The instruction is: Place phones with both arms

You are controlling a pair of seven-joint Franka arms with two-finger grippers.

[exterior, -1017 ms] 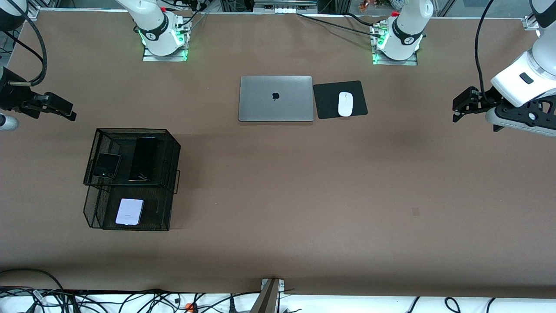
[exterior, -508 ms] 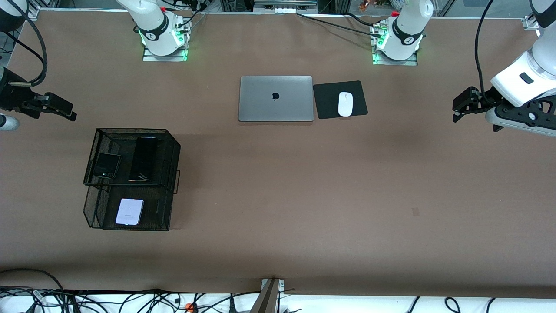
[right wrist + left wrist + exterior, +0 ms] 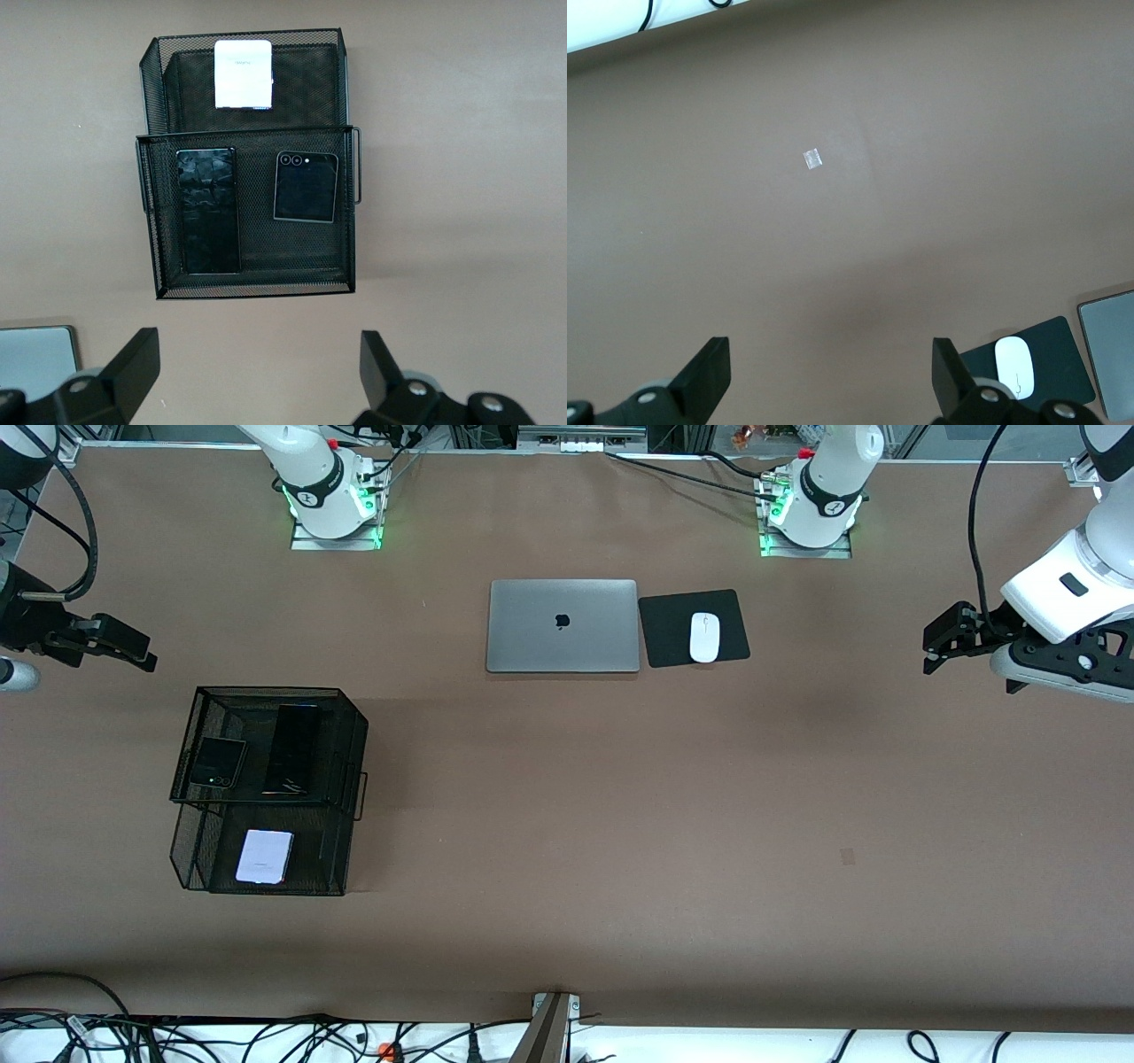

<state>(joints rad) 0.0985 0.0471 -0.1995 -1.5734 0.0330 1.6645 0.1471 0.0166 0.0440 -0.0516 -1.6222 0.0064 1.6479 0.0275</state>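
Apparently all three phones already lie in the two-tier black mesh rack [image 3: 266,779] toward the right arm's end of the worktop [image 3: 567,824]: the small black phone [image 3: 217,762] and the long black slab phone [image 3: 292,748] side by side on the upper tier, the pale lavender-white phone [image 3: 264,856] on the lower tier, nearer the front camera. Both arms wait at the worktop's ends — the right pincer [image 3: 124,646] and the left pincer [image 3: 943,638] are wide open, holding nothing. I judge the placing finished.
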